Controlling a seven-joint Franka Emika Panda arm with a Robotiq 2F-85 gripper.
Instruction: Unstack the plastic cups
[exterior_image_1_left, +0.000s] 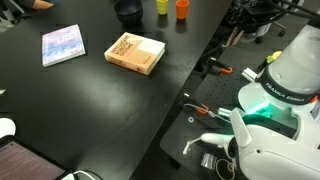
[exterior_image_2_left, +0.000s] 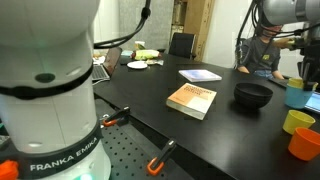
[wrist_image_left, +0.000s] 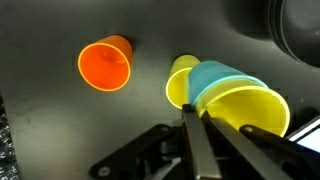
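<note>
In the wrist view an orange cup (wrist_image_left: 105, 65) stands alone on the black table, and a yellow-green cup (wrist_image_left: 180, 85) stands to its right. Just beside that one, a blue cup (wrist_image_left: 222, 75) with a yellow cup (wrist_image_left: 252, 108) nested in it hangs in my gripper (wrist_image_left: 198, 112). The fingers are pinched on the rim of this stack. An exterior view shows the blue cup (exterior_image_2_left: 297, 95) raised above the yellow-green cup (exterior_image_2_left: 298, 121) and the orange cup (exterior_image_2_left: 305, 142). The standing cups also show in an exterior view, yellow-green (exterior_image_1_left: 162, 6) and orange (exterior_image_1_left: 182, 8). The gripper is out of one exterior view but shows in the other.
A tan book (exterior_image_1_left: 135, 53) (exterior_image_2_left: 192, 100) and a blue-white booklet (exterior_image_1_left: 62, 45) (exterior_image_2_left: 200, 75) lie on the black table. A dark bowl (exterior_image_2_left: 253, 95) (exterior_image_1_left: 127, 10) stands near the cups. A person (exterior_image_2_left: 262, 45) sits at the far side. My base (exterior_image_1_left: 275, 90) stands beside the table edge.
</note>
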